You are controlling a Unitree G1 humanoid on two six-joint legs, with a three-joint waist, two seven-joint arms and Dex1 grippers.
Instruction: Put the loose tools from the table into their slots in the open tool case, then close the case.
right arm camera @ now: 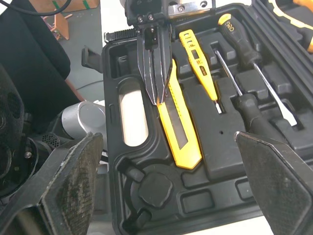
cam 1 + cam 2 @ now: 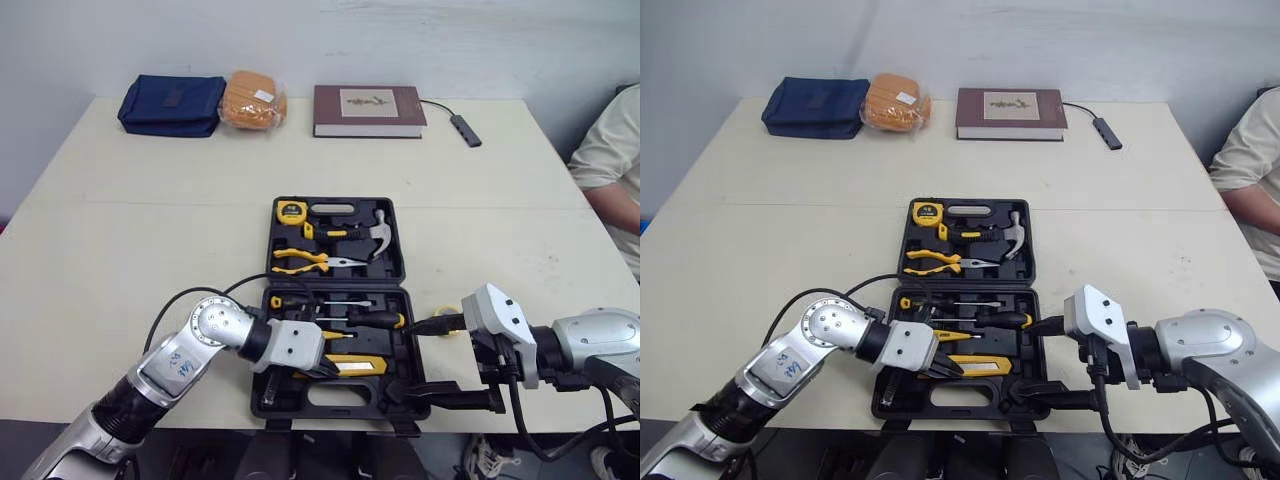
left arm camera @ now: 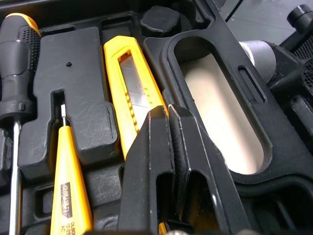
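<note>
Two halves of the tool case lie open flat on the counter, with the near half close to the counter's near edge. The yellow utility knife sits in that near half, just far of the handle opening. Its long axis runs left to right, parallel to the near edge, with the slanted end pointing right. A tester pen and screwdrivers lie parallel to it, farther in. The left gripper has its fingers pressed together, tips resting on the knife's left part and gripping nothing. The right gripper is spread wide and empty at the case's near right corner. Bare counter stretches left of the case, and a roll of yellow tape lies just right of it.
</note>
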